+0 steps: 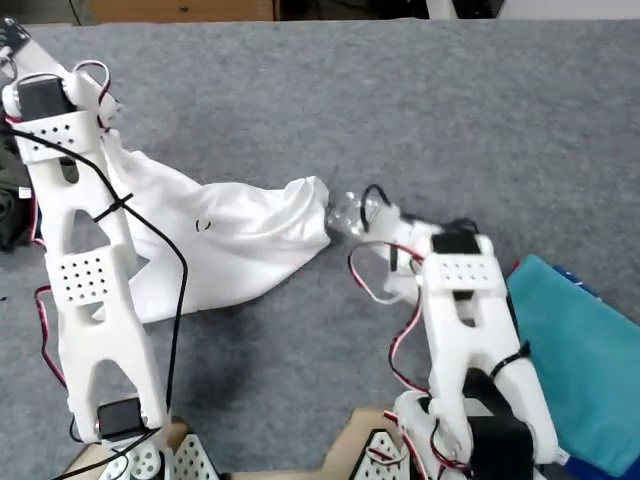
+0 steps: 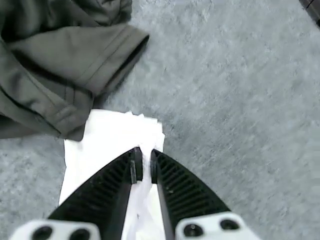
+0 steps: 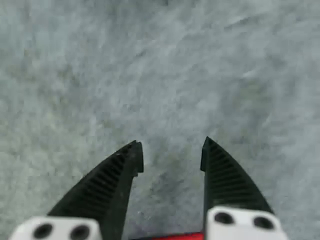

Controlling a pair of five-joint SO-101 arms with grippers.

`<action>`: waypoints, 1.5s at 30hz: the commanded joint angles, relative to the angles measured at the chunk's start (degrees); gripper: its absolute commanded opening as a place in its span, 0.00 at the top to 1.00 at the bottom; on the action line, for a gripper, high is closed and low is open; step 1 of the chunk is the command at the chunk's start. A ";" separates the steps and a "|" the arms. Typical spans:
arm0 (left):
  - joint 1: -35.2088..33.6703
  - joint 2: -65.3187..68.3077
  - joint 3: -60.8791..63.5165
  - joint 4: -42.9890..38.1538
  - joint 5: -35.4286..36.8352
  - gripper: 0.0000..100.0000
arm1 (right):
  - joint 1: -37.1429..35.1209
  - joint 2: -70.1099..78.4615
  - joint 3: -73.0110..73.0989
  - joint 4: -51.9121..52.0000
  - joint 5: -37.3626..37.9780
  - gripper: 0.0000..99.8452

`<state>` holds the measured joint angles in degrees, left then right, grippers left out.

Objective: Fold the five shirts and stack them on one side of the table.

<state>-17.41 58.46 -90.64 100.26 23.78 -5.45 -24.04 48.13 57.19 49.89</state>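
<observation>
A white shirt (image 1: 230, 240) lies crumpled across the left half of the grey table (image 1: 420, 110). My left gripper (image 2: 142, 157) is shut on a folded edge of the white shirt (image 2: 112, 140), close to a dark olive shirt (image 2: 55, 60) bunched on the table. In the high view the left arm (image 1: 85, 260) runs up the left side, over the white shirt. My right gripper (image 3: 170, 155) is open over bare table, with nothing between its fingers. From above, the right gripper (image 1: 348, 215) sits just beside the white shirt's right end. A teal shirt (image 1: 585, 360) lies at the right edge.
The dark olive shirt (image 1: 10, 215) peeks in at the table's left edge. The far half and centre right of the grey table are bare. The arm bases (image 1: 300, 455) stand along the near edge.
</observation>
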 commanded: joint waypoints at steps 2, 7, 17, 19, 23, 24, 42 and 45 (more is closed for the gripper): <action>1.76 -1.36 5.36 0.53 -0.88 0.98 | -9.45 5.05 -18.86 7.21 -8.18 0.80; 2.11 -1.45 6.24 0.53 -4.22 0.98 | -15.69 21.67 -41.01 13.54 -15.21 0.83; 2.64 -4.79 11.25 0.53 -5.63 0.98 | -23.25 60.88 -97.54 34.64 -30.95 0.83; 3.16 -3.38 11.08 0.53 -5.63 0.98 | -24.66 67.82 -109.93 39.56 -32.44 0.83; 4.04 0.48 10.64 0.09 -5.54 0.98 | -25.98 80.84 -128.75 45.19 -32.79 0.83; 4.22 1.10 10.64 -0.09 -5.54 0.98 | -25.71 83.30 -130.51 45.19 -32.79 0.83; 1.49 6.37 5.89 -3.87 -5.63 0.98 | -20.53 72.04 -98.86 44.13 -22.24 0.83; 1.49 6.46 5.89 -4.04 -5.71 0.98 | -17.71 71.69 -97.45 43.69 -22.24 0.89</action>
<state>-15.30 65.85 -82.37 97.10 18.51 -26.46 52.88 -50.42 101.23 27.03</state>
